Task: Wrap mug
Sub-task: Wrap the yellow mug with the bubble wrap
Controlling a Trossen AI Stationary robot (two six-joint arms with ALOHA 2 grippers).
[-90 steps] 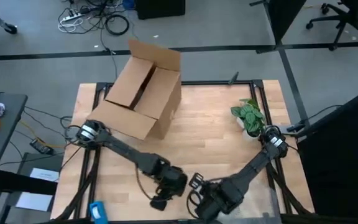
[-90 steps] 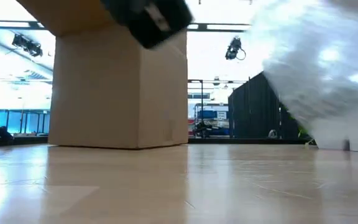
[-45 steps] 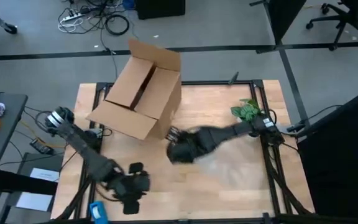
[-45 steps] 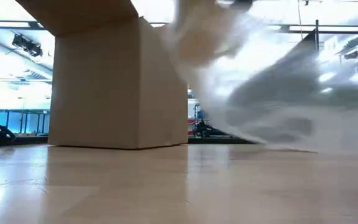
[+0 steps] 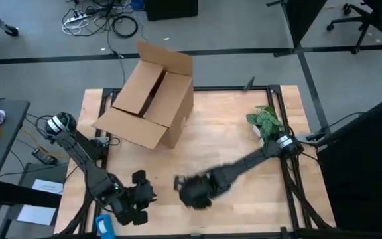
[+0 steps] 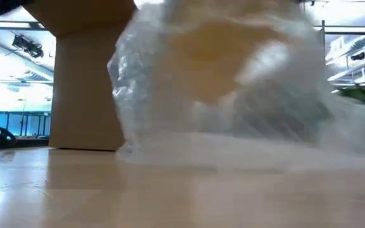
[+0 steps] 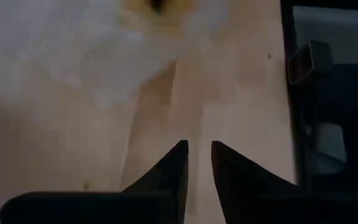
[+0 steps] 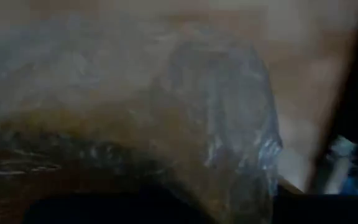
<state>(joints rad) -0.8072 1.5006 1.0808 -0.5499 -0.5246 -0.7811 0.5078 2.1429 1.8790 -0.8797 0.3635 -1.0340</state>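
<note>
While the low camera sits at bench [image 6: 75,196] level, the nearest thing to it is a crinkly clear plastic sheet [image 6: 233,82] bunched into a mound, with a yellow-orange blur inside that reads as the mug [image 6: 214,41], wrapped and held up by the right claw over the front middle of the bench. Right claw [image 5: 192,192] is over that bundle, arm stretched in from the right edge; its wrist view is filled with plastic, so cannot see its fingers. Left claw [image 7: 197,163] hangs over the front-left corner, clear of the bundle, fingers nearly together with only a thin gap, nothing between them. Farther back: open cardboard box [image 5: 152,93] at the far-left, small potted plant [image 5: 265,123] at the far-right.
</note>
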